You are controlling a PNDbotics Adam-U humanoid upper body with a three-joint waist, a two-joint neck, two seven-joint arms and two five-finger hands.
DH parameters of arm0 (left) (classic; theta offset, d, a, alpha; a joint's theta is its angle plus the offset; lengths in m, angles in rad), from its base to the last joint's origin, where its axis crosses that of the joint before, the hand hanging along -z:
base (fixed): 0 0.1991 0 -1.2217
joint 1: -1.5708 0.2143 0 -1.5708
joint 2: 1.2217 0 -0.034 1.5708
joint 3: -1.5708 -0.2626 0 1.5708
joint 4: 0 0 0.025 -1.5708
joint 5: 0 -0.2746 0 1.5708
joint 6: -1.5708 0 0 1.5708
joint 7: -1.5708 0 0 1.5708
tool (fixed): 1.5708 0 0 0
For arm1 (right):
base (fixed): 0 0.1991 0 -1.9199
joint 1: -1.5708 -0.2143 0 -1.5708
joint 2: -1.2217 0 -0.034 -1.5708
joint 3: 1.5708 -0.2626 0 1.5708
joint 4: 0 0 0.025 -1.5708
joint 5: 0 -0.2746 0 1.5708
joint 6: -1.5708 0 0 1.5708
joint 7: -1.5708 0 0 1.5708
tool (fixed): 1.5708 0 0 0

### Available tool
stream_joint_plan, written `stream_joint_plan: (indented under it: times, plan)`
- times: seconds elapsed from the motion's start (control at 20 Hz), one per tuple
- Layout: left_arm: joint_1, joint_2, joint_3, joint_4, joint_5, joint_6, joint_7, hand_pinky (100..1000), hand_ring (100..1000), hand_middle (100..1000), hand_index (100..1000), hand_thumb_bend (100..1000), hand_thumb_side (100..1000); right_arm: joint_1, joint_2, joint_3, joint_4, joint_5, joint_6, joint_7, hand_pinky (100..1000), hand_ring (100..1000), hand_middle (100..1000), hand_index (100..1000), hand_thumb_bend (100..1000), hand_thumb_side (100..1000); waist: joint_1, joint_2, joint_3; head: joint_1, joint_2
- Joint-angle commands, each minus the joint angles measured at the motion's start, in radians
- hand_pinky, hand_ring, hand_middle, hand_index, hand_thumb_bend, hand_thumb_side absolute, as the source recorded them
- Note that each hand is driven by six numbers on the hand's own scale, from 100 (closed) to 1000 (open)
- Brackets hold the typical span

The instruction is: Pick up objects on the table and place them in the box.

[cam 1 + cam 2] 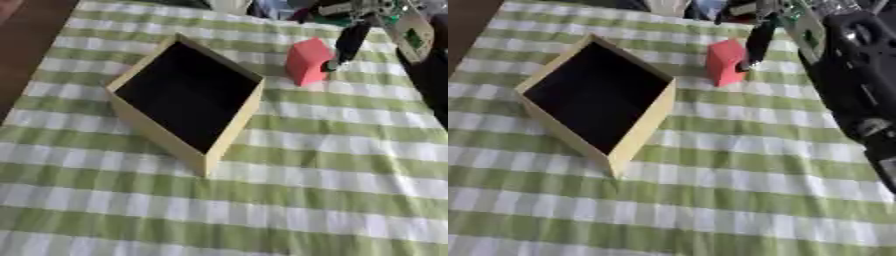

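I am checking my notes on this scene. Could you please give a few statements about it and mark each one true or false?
1. The red block lies inside the box. False: it stands on the checked cloth, beside the box.
2. The box is open on top and looks empty. True.
3. The right hand reaches to the red block, a finger at its right side. True.
4. The cloth is blue and white. False: it is green and white.
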Motion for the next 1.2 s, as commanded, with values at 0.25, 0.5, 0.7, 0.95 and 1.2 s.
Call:
stream_joint_plan:
  times: [0.25, 0.5, 0.7, 0.95, 1.2]
  plan:
    - [-0.015, 0.018, 0.01, -0.017, -0.005, -0.003, -0.003, 1000, 480, 474, 693, 100, 140, -0.024, -0.015, -0.005, 0.004, 0.035, -0.014, 0.016, 1000, 1000, 958, 1000, 461, 173, -0.001, -0.01, 0.006, -0.002, -0.025]
    - [-0.017, 0.016, 0.009, -0.017, -0.005, -0.004, -0.005, 1000, 480, 473, 692, 100, 140, -0.024, -0.01, -0.005, 0.015, 0.053, -0.011, 0.013, 1000, 1000, 957, 1000, 466, 180, -0.004, 0.0, 0.013, -0.005, -0.035]
    - [-0.019, 0.014, 0.009, -0.017, -0.005, -0.005, -0.006, 1000, 476, 472, 692, 100, 147, -0.024, -0.006, -0.01, 0.026, 0.085, -0.013, 0.006, 1000, 1000, 957, 1000, 463, 178, -0.007, 0.011, 0.018, -0.012, -0.043]
    - [-0.02, 0.011, 0.009, -0.017, -0.006, -0.005, -0.008, 1000, 474, 472, 690, 100, 151, -0.025, 0.001, -0.024, 0.04, 0.111, -0.004, -0.021, 1000, 1000, 955, 1000, 461, 179, -0.009, 0.022, 0.025, -0.022, -0.045]
    - [-0.02, 0.009, 0.009, -0.017, -0.006, -0.005, -0.011, 1000, 473, 472, 690, 100, 153, -0.029, 0.008, -0.032, 0.053, 0.135, -0.001, -0.04, 1000, 1000, 916, 992, 409, 100, -0.011, 0.027, 0.025, -0.025, -0.044]
